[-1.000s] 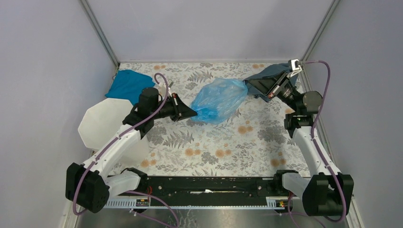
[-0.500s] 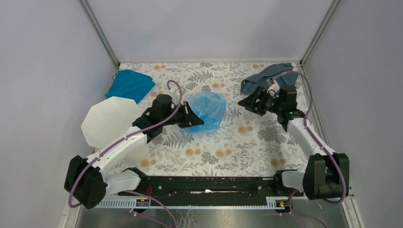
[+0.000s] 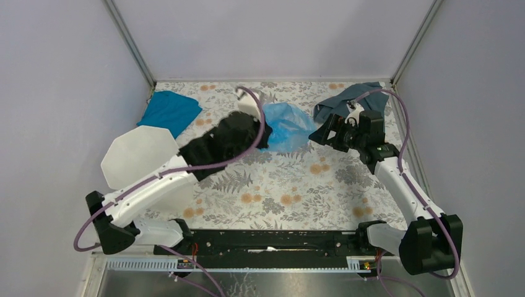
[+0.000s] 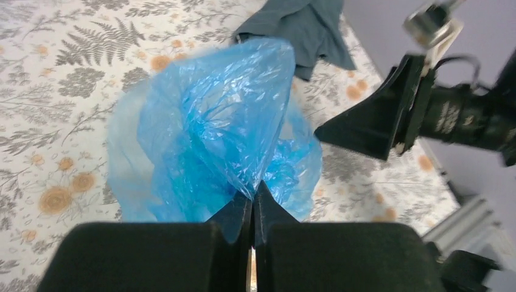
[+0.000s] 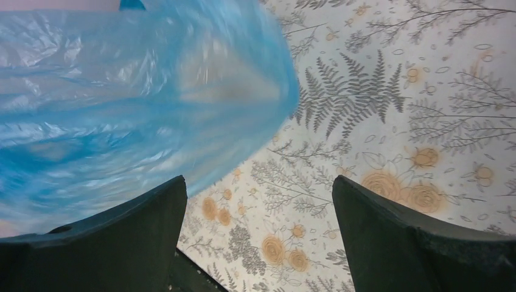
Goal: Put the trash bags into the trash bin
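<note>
Trash bag [image 4: 213,121] clamped between left fingers [image 4: 252,207], right fingers [image 3: 317,135] spread apart beside it

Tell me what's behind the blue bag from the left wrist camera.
A grey-blue cloth lies on the table beyond the bag, which the left gripper pinches. The bag hides the cloth's near edge and the table behind it.

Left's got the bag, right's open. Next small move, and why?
Probably open the left gripper, letting the trash bag drop onto the table. Its jaws are shut on the film, the right gripper is open and holds nothing, and the bag is over the table.
</note>
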